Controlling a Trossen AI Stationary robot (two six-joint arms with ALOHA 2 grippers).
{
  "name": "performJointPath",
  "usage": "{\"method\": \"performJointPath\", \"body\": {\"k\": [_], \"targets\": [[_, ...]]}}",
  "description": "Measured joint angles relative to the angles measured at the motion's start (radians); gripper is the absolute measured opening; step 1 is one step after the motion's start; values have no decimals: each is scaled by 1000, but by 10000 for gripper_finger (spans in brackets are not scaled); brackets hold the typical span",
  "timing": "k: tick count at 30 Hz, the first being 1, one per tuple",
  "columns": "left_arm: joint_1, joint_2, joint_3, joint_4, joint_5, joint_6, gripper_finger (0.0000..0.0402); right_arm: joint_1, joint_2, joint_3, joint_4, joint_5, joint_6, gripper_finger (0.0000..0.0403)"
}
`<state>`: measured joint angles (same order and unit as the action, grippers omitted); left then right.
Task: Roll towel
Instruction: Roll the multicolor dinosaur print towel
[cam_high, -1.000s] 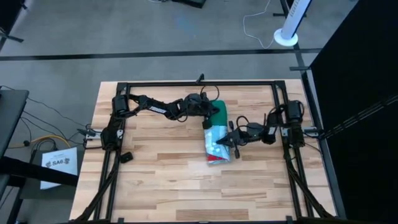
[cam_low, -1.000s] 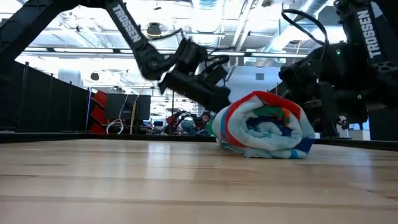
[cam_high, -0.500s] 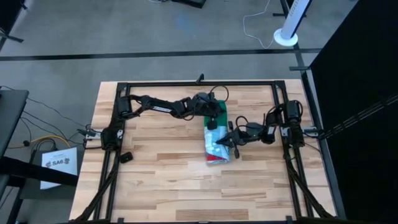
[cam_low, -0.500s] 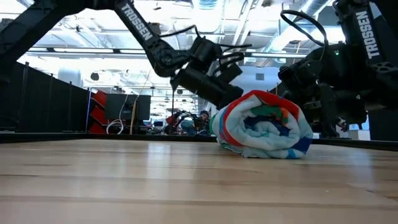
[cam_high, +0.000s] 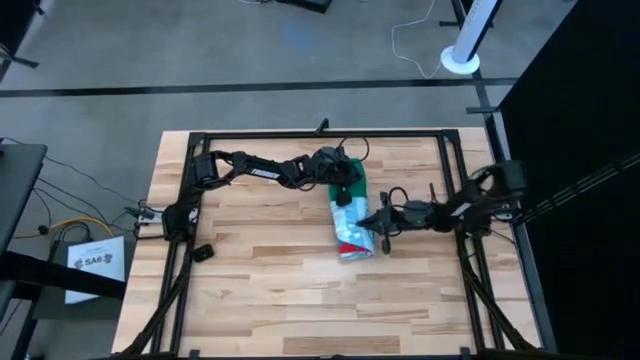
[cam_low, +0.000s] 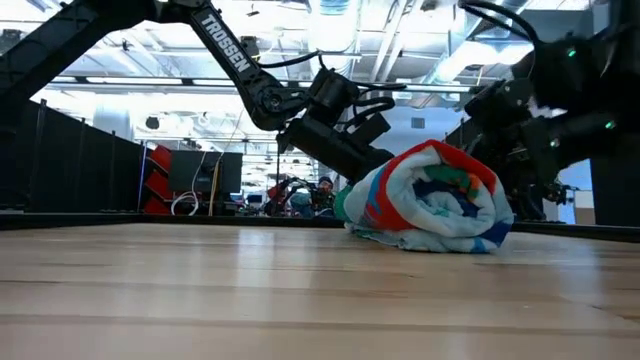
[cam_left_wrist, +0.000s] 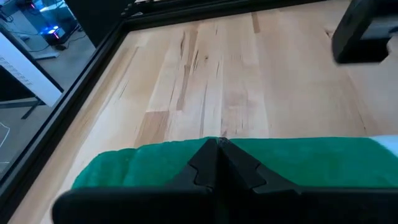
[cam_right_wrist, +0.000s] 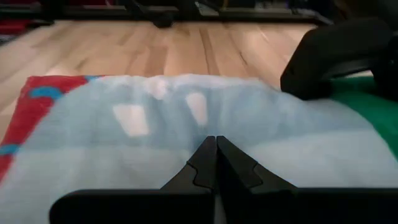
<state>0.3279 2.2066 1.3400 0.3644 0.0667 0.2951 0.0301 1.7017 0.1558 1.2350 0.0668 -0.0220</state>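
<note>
The right gripper (cam_high: 381, 224) rested against the rolled part of the towel (cam_high: 352, 228) from its 3 o'clock side, and in its wrist view the fingers (cam_right_wrist: 216, 163) were pressed together at the tips over the light-blue cloth, with no fold seen between them. The left gripper (cam_high: 343, 190) sat on the green end of the towel at about 12 o'clock of the roll, its fingers (cam_left_wrist: 217, 165) likewise closed tip to tip on top of the green cloth.

The towel lay slightly right of the table's (cam_high: 250, 260) centre, its long axis running from 12 to 6 o'clock in the high view; the low view showed a fat spiral roll lying on the wood. The right gripper was nearer the roll.

Both arms reached inward, the left stretched and the right folded, from opposite sides.
</note>
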Motion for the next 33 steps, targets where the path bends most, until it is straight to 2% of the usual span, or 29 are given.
{"method": "performJointPath", "body": {"k": [7,10,13,16,23,33], "targets": [[0,1,3,-6,-2,-2,0,148,-282,0,-383,229,93,0],[0,1,2,-7,-3,-2,0,179,-387,-2,-556,276,178,0],[0,1,2,-7,-5,-1,0,215,-430,-1,-608,325,209,0],[1,1,2,-7,-5,-1,0,218,-403,-1,-614,367,214,0],[1,1,1,-7,-5,-1,0,256,-231,47,-528,352,235,0],[2,1,0,-8,-8,-2,0,385,47,64,-226,319,369,0]]}}
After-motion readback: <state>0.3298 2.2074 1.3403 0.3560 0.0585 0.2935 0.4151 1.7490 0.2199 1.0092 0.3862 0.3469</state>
